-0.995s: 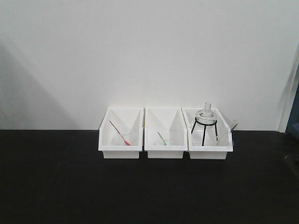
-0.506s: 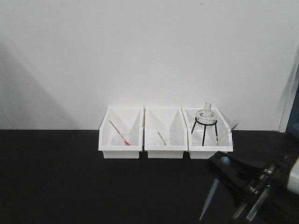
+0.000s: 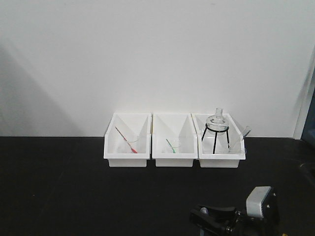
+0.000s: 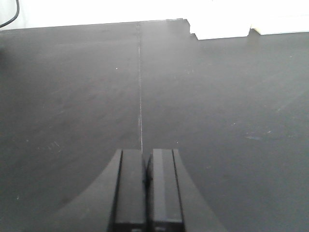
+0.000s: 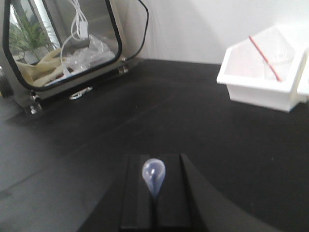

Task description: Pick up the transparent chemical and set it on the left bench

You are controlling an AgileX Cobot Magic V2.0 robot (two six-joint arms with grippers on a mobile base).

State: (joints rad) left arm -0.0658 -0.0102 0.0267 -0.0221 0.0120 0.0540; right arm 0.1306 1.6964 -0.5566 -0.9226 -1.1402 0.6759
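The right gripper (image 5: 153, 193) has its jaws clamped on the transparent chemical (image 5: 153, 176), a clear dropper pipette whose rounded bulb end stands out between the two black fingers (image 5: 137, 193) in the right wrist view; the rest of the pipette is hidden by the jaws. In the front view the right gripper (image 3: 209, 216) sits low at the bottom right, above the black tabletop (image 3: 59, 187) of the left bench, well apart from the three white bins. The left bin (image 3: 127, 147) holds a red-tinted pipette (image 3: 126, 140) leaning in a small clear cup; the middle bin (image 3: 173, 147) holds a green-tinted pipette (image 3: 171, 146) in a similar cup; the right bin (image 3: 221, 150) holds a glass flask (image 3: 217, 120) on a black wire tripod stand (image 3: 215, 140). The left gripper (image 4: 145, 188) has its jaws together with nothing between them, positioned over a bare stretch of the tabletop (image 4: 217, 96) along a thin seam line. In the right wrist view a glass-fronted cabinet (image 5: 58, 43) stands at the far left of the tabletop.
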